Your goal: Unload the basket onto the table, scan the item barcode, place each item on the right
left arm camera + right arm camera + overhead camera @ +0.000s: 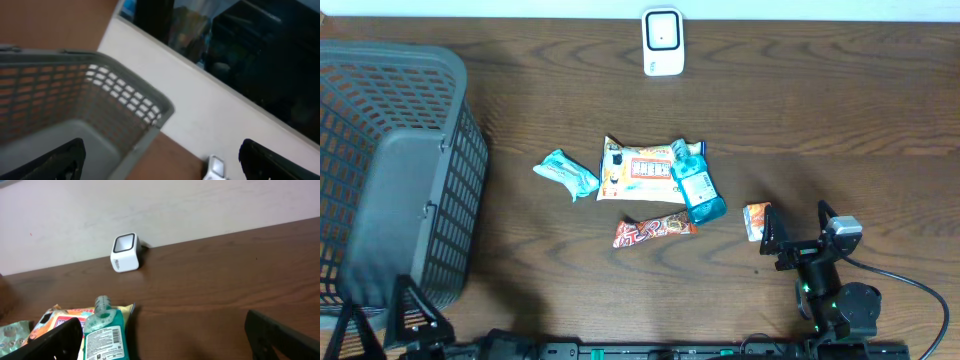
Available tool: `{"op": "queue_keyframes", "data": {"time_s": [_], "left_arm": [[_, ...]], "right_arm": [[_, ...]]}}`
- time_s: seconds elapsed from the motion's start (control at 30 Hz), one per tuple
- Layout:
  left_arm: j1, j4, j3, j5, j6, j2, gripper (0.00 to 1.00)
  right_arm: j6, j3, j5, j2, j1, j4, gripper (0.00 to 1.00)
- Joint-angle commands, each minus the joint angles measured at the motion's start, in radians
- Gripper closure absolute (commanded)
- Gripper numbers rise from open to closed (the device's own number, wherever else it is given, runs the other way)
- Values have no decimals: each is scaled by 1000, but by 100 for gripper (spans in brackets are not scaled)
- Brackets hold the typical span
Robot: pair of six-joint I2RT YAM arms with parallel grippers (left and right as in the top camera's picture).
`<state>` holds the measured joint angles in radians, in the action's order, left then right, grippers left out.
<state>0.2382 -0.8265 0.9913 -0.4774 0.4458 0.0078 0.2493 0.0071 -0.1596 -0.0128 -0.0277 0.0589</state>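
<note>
Wooden table holds basket, scanner, four packets, and probably a mouthwash bottle.

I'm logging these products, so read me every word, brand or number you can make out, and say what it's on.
None can be read.
Blue bottle: label print too small.
Large snack packet: lettering blurred.
Red bar wrapper: lettering blurred.
Scanner: no text visible.
</note>
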Motion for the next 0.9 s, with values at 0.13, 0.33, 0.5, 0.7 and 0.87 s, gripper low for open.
{"op": "queue_keyframes", "data": {"time_s": [0.13, 0.33, 0.5, 0.7, 0.87], "left_arm": [[-32, -89, 26, -93, 1, -3, 2], [-33, -112, 21, -92, 1, -3, 2], [-33, -89, -18, -37, 0, -3, 2], [-33, -38, -67, 220, -179, -3, 2], [-33, 89, -101, 612, -334, -3, 2]], "right_arm": [[4, -2, 4, 4, -11, 3, 1], [5, -2, 4, 4, -11, 3, 1], [5, -2, 4, 4, -11, 3, 1], [4, -2, 4, 4, -11, 3, 1], [5, -2, 4, 4, -11, 3, 1]]}}
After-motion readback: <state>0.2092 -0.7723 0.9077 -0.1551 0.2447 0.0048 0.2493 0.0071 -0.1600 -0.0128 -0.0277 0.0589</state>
